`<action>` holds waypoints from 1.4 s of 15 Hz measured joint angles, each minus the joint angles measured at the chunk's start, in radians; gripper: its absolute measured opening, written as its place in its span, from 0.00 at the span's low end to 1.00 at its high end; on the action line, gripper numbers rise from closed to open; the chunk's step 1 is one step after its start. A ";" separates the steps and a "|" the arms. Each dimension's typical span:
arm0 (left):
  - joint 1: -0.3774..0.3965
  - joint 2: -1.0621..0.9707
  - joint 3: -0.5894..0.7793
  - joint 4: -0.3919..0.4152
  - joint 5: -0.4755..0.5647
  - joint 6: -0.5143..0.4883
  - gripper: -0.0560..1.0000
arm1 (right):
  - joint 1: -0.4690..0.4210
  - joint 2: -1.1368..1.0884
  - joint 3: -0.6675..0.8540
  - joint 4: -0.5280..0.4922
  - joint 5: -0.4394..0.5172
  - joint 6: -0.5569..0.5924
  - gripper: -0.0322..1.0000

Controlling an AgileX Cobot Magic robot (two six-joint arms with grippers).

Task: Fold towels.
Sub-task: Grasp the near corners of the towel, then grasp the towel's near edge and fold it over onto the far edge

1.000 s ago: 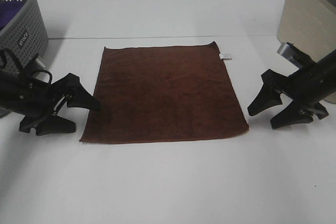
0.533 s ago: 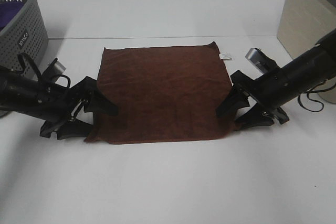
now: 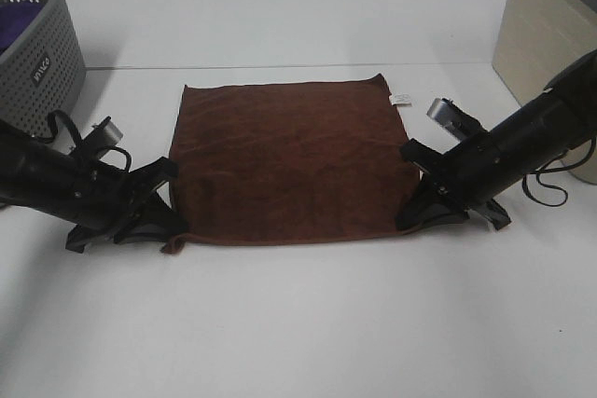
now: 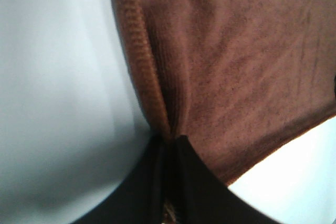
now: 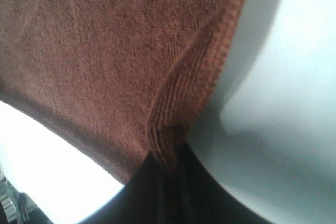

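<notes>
A white tabletop (image 3: 298, 323) carries a dark brown towel (image 3: 289, 160) lying flat at its centre, a small white tag (image 3: 402, 99) at its far right corner.

The left claw (image 3: 168, 226) sits low at the towel's near left corner and the right claw (image 3: 410, 216) at its near right corner. Both arms slant down from the sides. From high up, the dark fingers merge with the cloth, so the grip is hard to read there.

The wrist views settle it. The left claw (image 4: 170, 145) is pinched closed on the stitched hem, and the towel (image 4: 236, 66) puckers into a ridge where the fingers meet. The right claw (image 5: 170, 161) is likewise closed on the hem, with the towel (image 5: 94, 45) bunched into a raised fold.

A grey perforated basket (image 3: 42, 53) stands at the far left, well apart from the towel, with what appears to be a purple cloth (image 3: 11, 30) inside. A beige bin (image 3: 546, 34) stands at the far right, behind the right arm.
</notes>
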 joint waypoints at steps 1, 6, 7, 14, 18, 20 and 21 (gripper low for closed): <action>0.000 0.000 0.000 0.027 0.017 -0.020 0.07 | 0.000 -0.012 0.000 -0.037 0.009 0.023 0.04; -0.002 -0.053 0.013 0.254 0.089 -0.219 0.07 | 0.003 -0.079 0.078 -0.141 0.078 0.121 0.04; -0.005 -0.090 0.034 0.304 0.092 -0.276 0.07 | 0.004 -0.104 0.124 -0.136 0.073 0.125 0.04; -0.008 -0.194 0.170 0.426 0.166 -0.416 0.07 | 0.005 -0.237 0.370 -0.102 0.045 0.157 0.04; -0.008 -0.244 0.082 0.443 0.145 -0.441 0.07 | 0.005 -0.280 0.247 -0.115 0.045 0.157 0.04; -0.008 -0.245 0.007 0.467 0.136 -0.476 0.07 | 0.005 -0.280 0.142 -0.129 0.039 0.157 0.04; -0.008 -0.245 -0.030 0.484 0.129 -0.501 0.07 | 0.005 -0.280 0.091 -0.130 0.037 0.157 0.04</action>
